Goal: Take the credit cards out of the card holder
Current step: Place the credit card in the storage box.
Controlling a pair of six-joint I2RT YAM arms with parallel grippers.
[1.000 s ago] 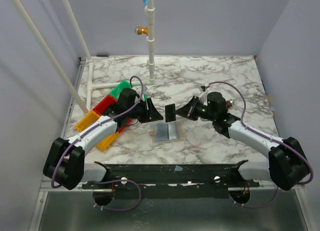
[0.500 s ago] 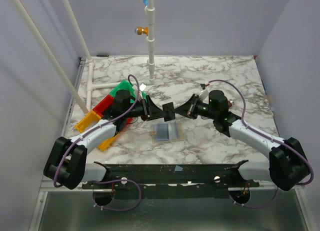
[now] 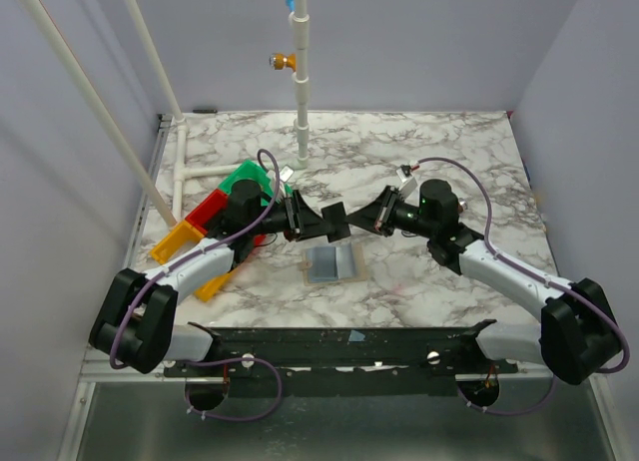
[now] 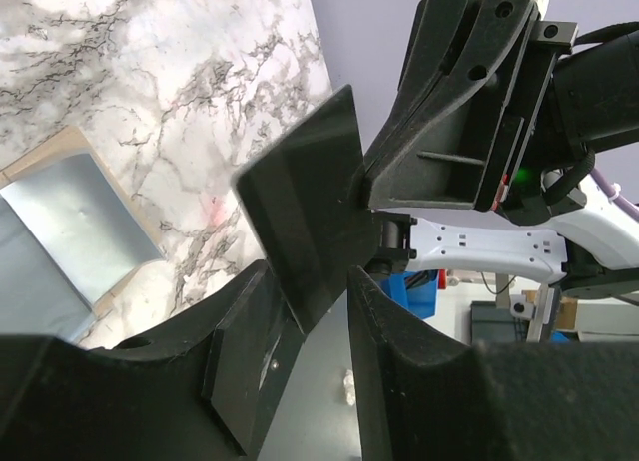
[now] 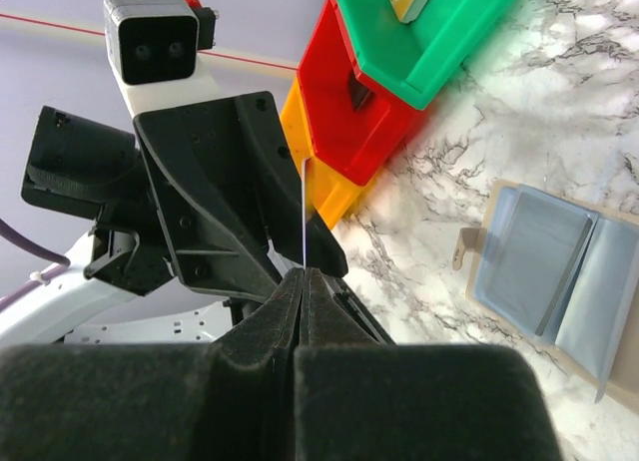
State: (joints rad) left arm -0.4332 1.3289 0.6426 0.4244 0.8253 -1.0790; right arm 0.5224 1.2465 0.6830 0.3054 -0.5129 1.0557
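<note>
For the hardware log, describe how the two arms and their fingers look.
Left arm and right arm: white shells, black joints and bulky black bases, a thin purple cable looping along each. Fingers are matte black, angular, wedge-shaped. A white camera block tops the left wrist.

Open card holder [image 3: 332, 263] lies flat; dark card [image 3: 335, 223] upright above.

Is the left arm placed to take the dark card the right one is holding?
Probably yes: the dark card stands between the left fingers, pinched at its far edge by the right fingers; nothing blocks.
</note>
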